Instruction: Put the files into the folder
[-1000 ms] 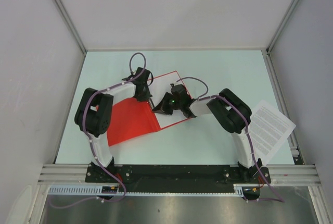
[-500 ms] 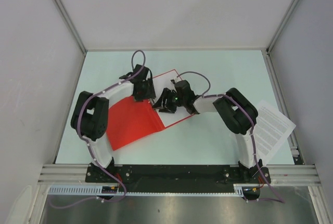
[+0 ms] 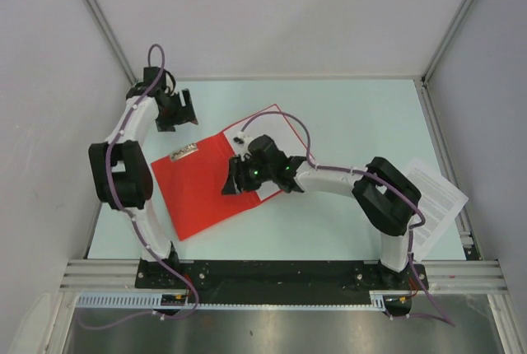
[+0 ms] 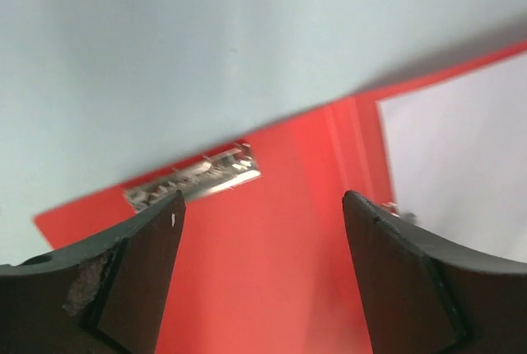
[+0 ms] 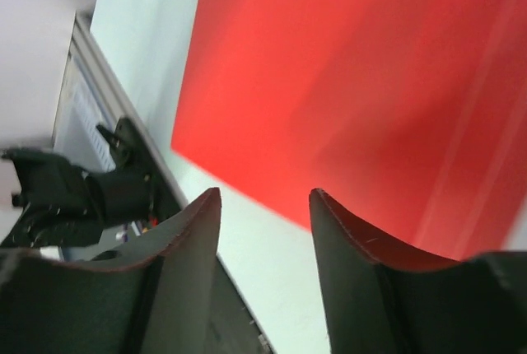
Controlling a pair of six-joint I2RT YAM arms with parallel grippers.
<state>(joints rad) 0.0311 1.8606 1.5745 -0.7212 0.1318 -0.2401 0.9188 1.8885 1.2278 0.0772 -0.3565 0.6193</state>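
Pale bare desk, past the bright red folder's edge, fills most of the gap between the jaws of the right gripper (image 5: 263, 206). They stand partly open with nothing in them, low over the folder near its middle. The left gripper (image 4: 263, 202) has its jaws spread wide and empty, above the bare desk (image 3: 354, 115) at the far left, off the folder. A silvery label strip (image 4: 193, 177) sits by the folder's far edge. One white sheet (image 4: 461, 156) lies on the folder's right half. A printed sheet (image 3: 432, 202) rests at the desk's right edge.
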